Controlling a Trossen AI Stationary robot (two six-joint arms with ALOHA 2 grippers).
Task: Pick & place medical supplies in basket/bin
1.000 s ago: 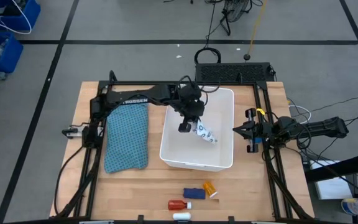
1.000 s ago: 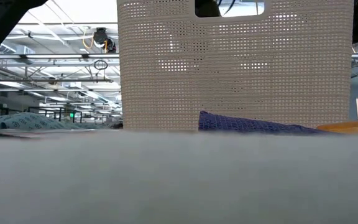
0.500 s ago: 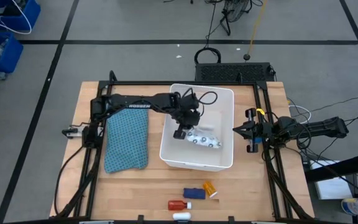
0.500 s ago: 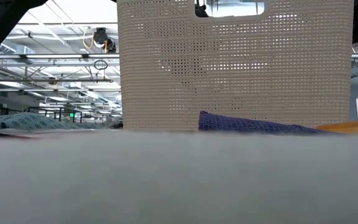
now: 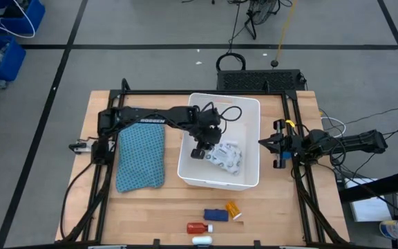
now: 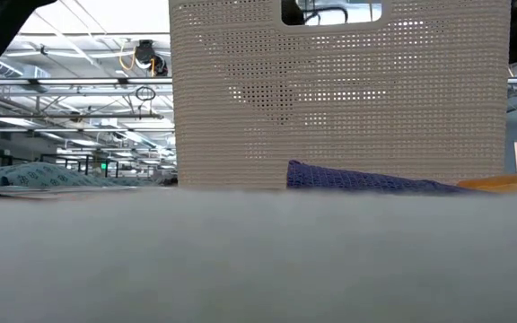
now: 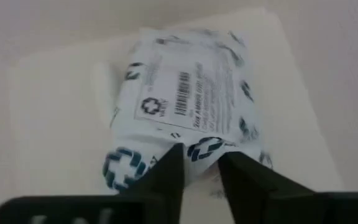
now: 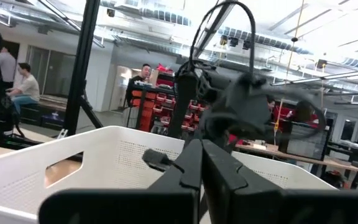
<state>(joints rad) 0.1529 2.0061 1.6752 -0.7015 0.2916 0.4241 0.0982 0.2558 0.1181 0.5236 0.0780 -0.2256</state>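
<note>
The white tub (image 5: 218,184) stands mid-table. My left gripper (image 5: 200,152) reaches down into it and is opening to let go of the flat white printed packet (image 5: 225,156), which slants toward the tub floor. The left wrist view shows the packet (image 7: 185,99) with its blue crosses and barcode, just ahead of my left gripper (image 7: 201,167). On the near part of the table lie a blue piece (image 5: 215,214), an orange pill bottle (image 5: 232,208), a red bottle (image 5: 197,227) and a white tube (image 5: 202,240). My right gripper (image 5: 261,144) waits shut just outside the tub's right wall. My left gripper has its two partly open fingers at the packet's near edge (image 7: 199,149), coming from above and slanting down into the tub. The packet slants down toward the tub floor (image 7: 55,112), slightly rumpled, stretching away from the fingers.
A teal patterned cloth (image 5: 141,151) lies left of the tub. In the low view the tub's perforated wall (image 6: 339,90) fills the middle, with the blue piece (image 6: 357,178) in front. The right wrist view shows the tub's rim (image 8: 104,140) and people in the room beyond.
My left gripper has gone down into the tub and a little toward its left wall. The packet, which hung tilted below the fingers a second ago, is still tilted and is just being let go.
</note>
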